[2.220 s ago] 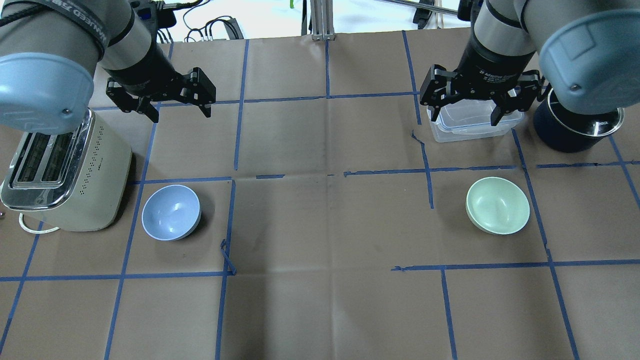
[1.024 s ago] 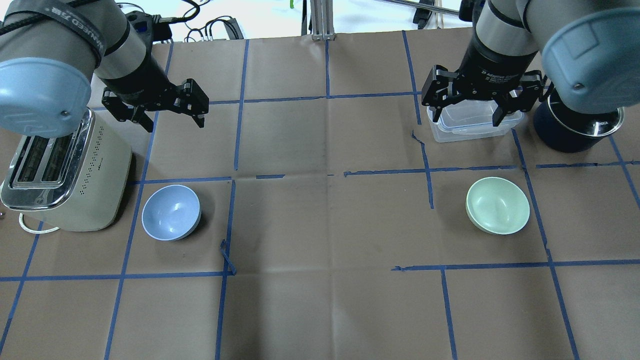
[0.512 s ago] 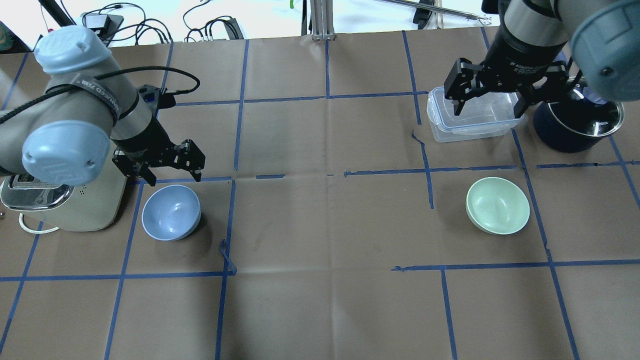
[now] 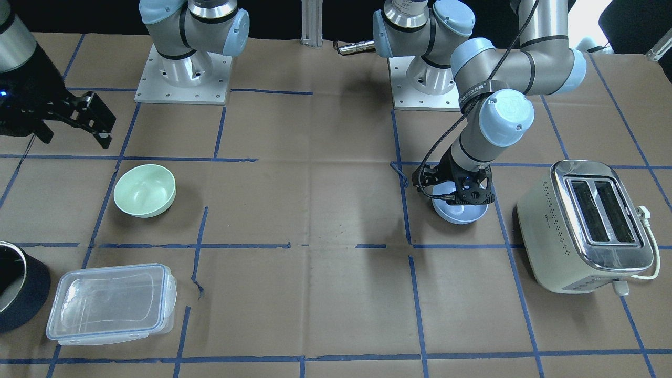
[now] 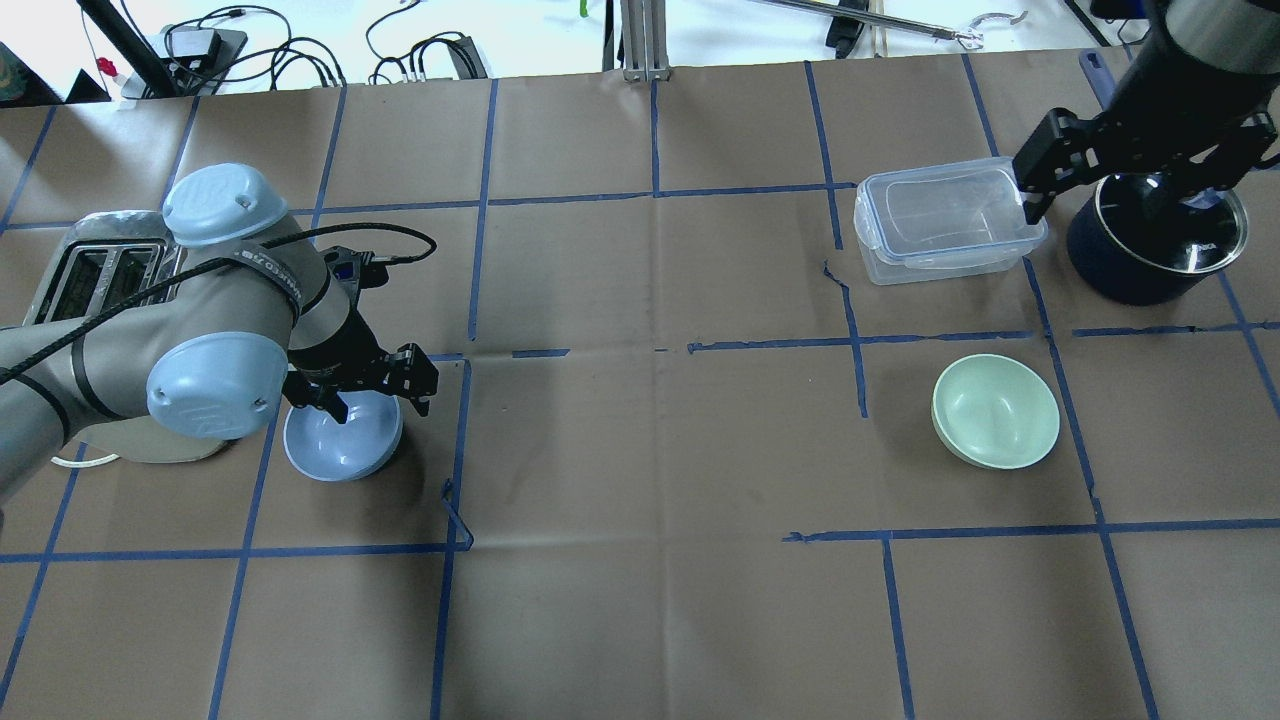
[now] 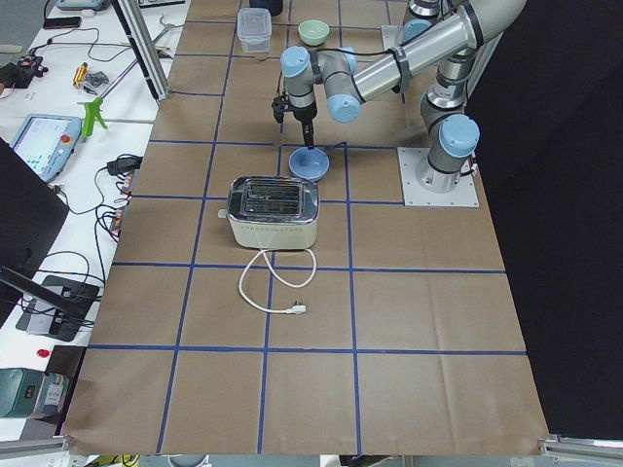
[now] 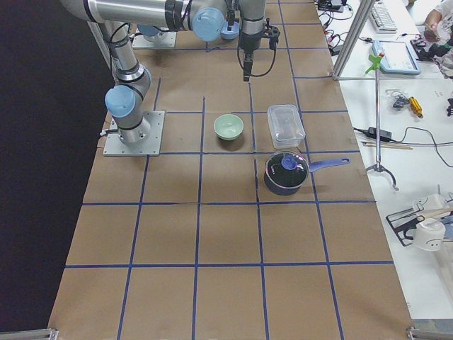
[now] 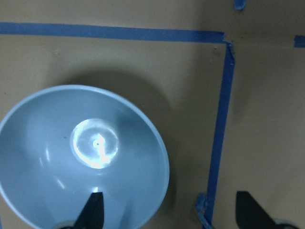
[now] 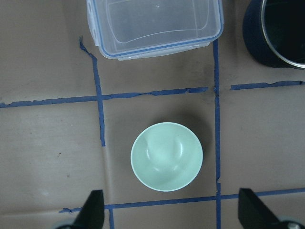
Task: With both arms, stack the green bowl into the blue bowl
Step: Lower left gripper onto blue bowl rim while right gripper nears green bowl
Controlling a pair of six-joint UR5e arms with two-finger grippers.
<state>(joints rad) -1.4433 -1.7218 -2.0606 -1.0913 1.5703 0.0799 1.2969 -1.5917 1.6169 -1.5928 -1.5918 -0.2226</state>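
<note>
The left gripper (image 5: 378, 398), jaws apart, hovers above the rim of the blue bowl (image 5: 335, 452) just beside the toaster (image 4: 588, 226); a skew pinch may tip it; the green bowl (image 5: 995, 410) lies far from the toaster; the right gripper (image 5: 1140, 168), also spread, is not yet at it.

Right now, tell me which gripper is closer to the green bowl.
Right. The right gripper hangs open, high up, roughly over the green bowl; the left gripper sits at the blue bowl, far across the table.
</note>
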